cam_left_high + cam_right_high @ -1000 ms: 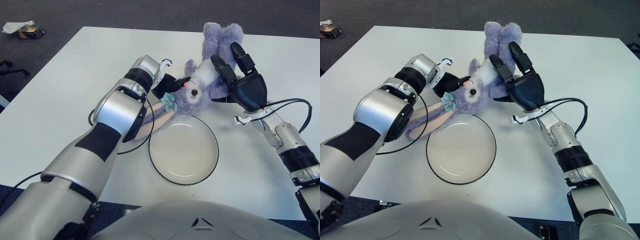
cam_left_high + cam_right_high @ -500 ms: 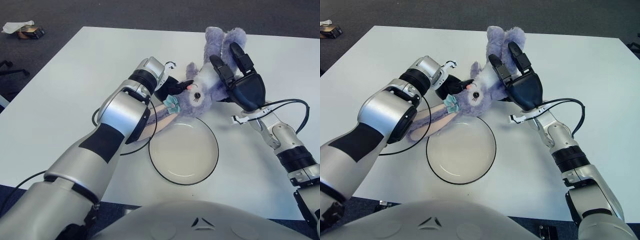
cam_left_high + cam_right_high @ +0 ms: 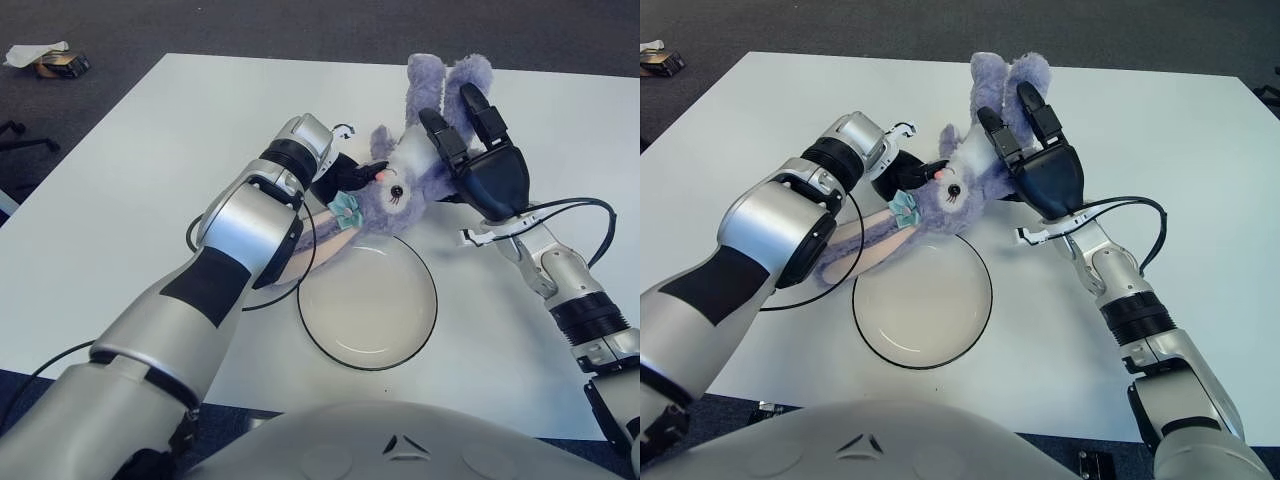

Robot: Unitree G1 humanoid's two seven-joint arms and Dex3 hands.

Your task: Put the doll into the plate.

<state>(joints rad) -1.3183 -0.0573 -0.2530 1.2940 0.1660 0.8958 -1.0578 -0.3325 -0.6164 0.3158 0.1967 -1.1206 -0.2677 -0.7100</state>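
Observation:
A purple plush rabbit doll (image 3: 405, 185) with long pink-lined ears (image 3: 310, 240) and a teal bow is between my two hands, just behind the plate. Its ears trail down to the left over the plate's far-left rim. My left hand (image 3: 345, 177) grips the doll's head from the left with its black fingers. From the right, my right hand (image 3: 478, 150) rests open against the body, fingers (image 3: 1002, 140) laid over the purple fur. The round pale plate (image 3: 370, 310) with a dark rim holds nothing and lies at the table's near centre.
A black cable loop (image 3: 195, 235) lies on the white table (image 3: 150, 130) beside my left forearm. Another cable (image 3: 590, 210) arcs from my right wrist. Some litter (image 3: 50, 60) sits on the dark floor beyond the table's far-left corner.
The doll is almost where it was and its face has not turned. My left hand has barely moved.

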